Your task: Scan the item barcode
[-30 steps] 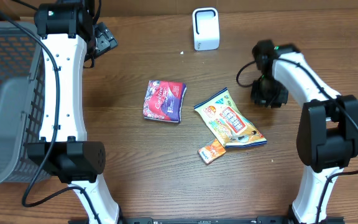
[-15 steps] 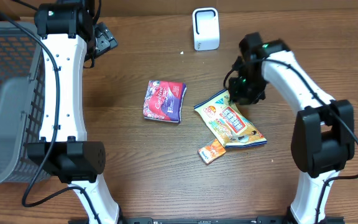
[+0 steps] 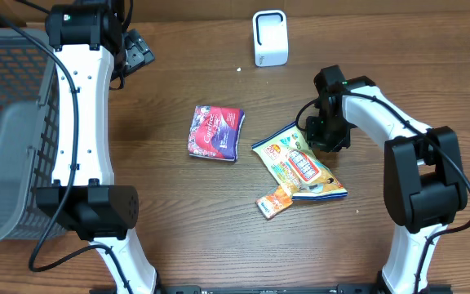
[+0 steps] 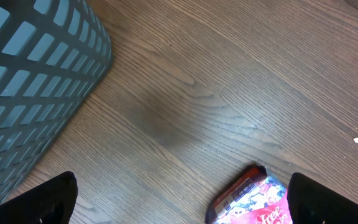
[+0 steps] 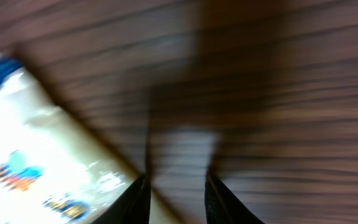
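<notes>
At the wooden table (image 3: 178,237), blur smears my right wrist view. My right gripper (image 5: 178,200), arm bent inward, stands with jaws narrow and bare wood between them, at the top edge of the yellow snack packet (image 3: 300,162); contact is unclear. It lies mid-table, well apart from the white scanner (image 3: 270,37). My left gripper (image 4: 182,205) hangs wide open near the grey basket (image 3: 6,122).
</notes>
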Robot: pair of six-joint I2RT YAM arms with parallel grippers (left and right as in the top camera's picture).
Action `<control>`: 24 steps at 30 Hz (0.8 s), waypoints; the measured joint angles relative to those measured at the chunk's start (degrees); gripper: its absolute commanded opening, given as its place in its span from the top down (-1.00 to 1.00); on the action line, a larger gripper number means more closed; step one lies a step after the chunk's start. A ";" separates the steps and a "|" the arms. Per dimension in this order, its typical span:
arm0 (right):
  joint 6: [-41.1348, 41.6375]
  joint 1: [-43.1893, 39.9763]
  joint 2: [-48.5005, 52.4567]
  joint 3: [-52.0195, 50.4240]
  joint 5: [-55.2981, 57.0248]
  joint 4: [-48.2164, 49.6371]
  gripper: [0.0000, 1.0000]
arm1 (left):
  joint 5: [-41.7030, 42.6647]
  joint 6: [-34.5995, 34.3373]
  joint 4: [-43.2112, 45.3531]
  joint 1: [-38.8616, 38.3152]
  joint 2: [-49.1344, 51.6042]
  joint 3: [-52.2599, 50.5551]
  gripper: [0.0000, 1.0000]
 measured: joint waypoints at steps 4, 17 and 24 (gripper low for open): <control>1.75 -2.73 0.31 2.34 2.91 -5.27 0.46 | 0.02 0.00 -0.02 0.00 0.00 0.00 -1.00; -13.53 0.20 0.50 15.32 -9.27 -21.38 0.13 | 0.00 0.00 0.00 0.00 0.00 0.00 -1.00; -11.91 8.85 0.50 9.55 0.24 -14.67 -0.29 | 0.00 0.00 0.00 0.00 0.00 0.00 -0.99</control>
